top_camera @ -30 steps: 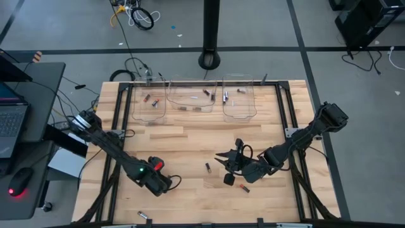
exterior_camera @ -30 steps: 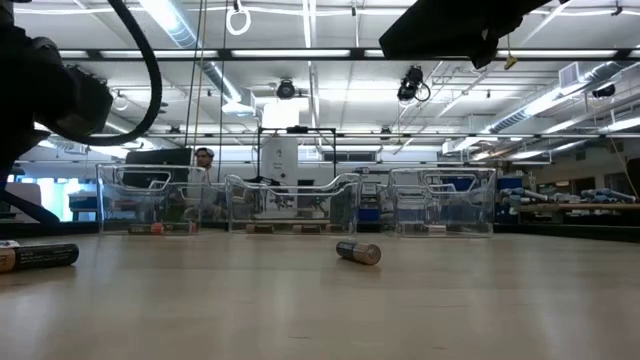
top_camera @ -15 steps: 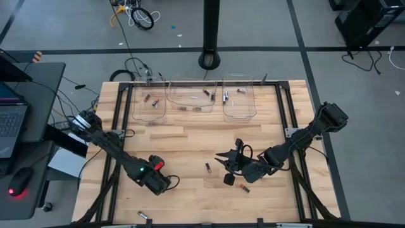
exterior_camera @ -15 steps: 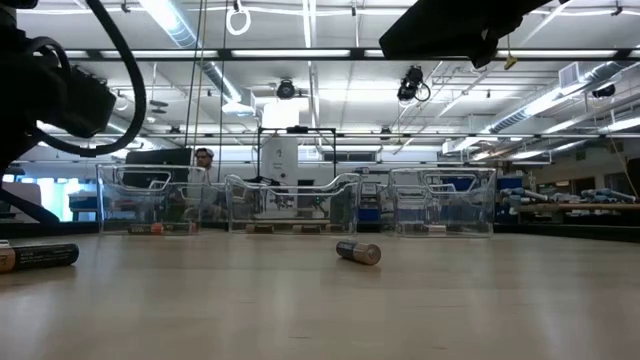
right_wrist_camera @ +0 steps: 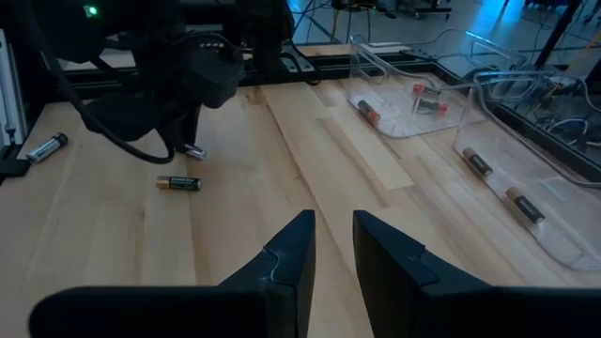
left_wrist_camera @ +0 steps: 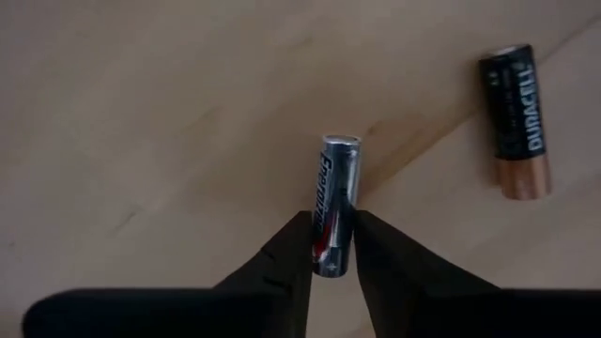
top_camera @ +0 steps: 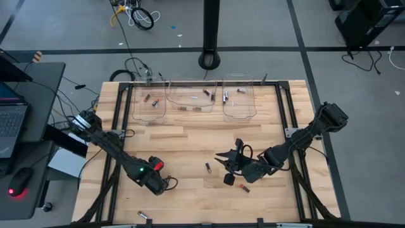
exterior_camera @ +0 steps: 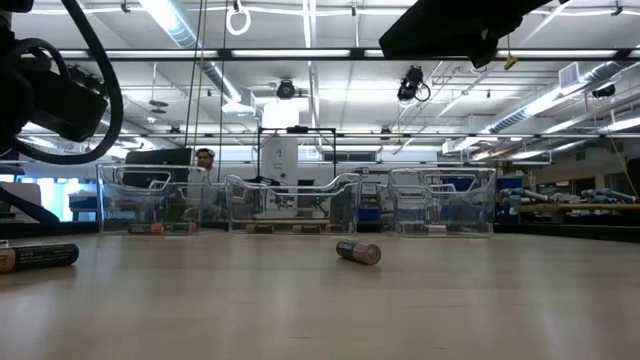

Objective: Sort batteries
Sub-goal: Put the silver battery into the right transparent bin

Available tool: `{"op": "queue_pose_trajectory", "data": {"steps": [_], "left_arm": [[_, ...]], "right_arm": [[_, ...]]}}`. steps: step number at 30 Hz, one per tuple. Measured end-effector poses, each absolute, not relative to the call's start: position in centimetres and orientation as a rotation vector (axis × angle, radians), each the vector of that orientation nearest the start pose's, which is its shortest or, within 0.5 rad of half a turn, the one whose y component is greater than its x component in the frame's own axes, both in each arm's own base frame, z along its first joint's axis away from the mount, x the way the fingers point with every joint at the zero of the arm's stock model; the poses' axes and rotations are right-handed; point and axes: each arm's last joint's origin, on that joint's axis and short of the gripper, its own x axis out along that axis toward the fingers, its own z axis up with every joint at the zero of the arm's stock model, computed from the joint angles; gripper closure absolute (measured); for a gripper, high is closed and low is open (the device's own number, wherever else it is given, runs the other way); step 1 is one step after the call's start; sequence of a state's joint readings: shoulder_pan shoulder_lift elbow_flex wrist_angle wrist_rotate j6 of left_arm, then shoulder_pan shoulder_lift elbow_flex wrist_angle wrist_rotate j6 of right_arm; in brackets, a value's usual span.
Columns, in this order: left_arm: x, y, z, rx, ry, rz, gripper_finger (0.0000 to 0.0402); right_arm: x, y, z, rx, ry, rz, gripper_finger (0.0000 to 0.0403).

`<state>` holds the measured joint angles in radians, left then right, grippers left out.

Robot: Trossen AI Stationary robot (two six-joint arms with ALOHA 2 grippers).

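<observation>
Left gripper [left_wrist_camera: 333, 246] is down at the wooden table [top_camera: 190, 142], its two dark fingers closed against the sides of a silver battery [left_wrist_camera: 334, 218] that lies flat between them; the cell's far end pokes out ahead of the fingertips. Its label reads "Energizer" along the body, with a red patch near the held end. Beyond and to one side of this gripper, well apart from the gripped cell, lies a black and copper battery [left_wrist_camera: 517, 121] marked "DURACELL".

From above, the left arm reaches in from the table's left edge, bent low, its wrist pointed toward the near side of the table with a green light showing on it. The right arm stretches in from the right edge, held higher. Right gripper [right_wrist_camera: 331, 242] hangs above bare wood, its fingers a narrow gap apart with nothing between them. Close beside it on the table are a small dark battery [top_camera: 207, 168] and a red-ended battery [top_camera: 243, 188].

Far ahead of both grippers, three clear bins [top_camera: 192, 96] stand in a row at the far edge, each with a few batteries inside. Another silver battery [top_camera: 143, 216] lies near the table's front edge, on the near side of the left gripper.
</observation>
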<state>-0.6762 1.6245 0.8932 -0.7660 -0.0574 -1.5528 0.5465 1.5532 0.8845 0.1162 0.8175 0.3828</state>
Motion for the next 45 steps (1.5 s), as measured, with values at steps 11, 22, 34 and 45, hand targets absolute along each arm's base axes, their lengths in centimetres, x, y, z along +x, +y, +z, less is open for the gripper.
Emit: {"op": "queue_pose_trajectory", "data": {"steps": [11,22,34,45], "left_arm": [[20.79,-16.44,15.64,-0.655,1.379,0.598,0.0381],[21.19,-16.7,16.06,-0.647,1.363,0.576,0.0367],[21.29,-16.72,16.07,-0.646,1.343,0.576,0.0257],[20.65,-16.18,15.14,-0.613,1.358,0.606,0.0239]], "right_arm": [[28.38,14.79,21.67,0.025,0.371,-0.339,0.0318],[28.35,14.78,21.62,0.022,0.375,-0.34,0.0318],[28.34,14.78,21.61,0.027,0.375,-0.341,0.0318],[28.34,14.78,21.61,0.027,0.375,-0.341,0.0318]]}}
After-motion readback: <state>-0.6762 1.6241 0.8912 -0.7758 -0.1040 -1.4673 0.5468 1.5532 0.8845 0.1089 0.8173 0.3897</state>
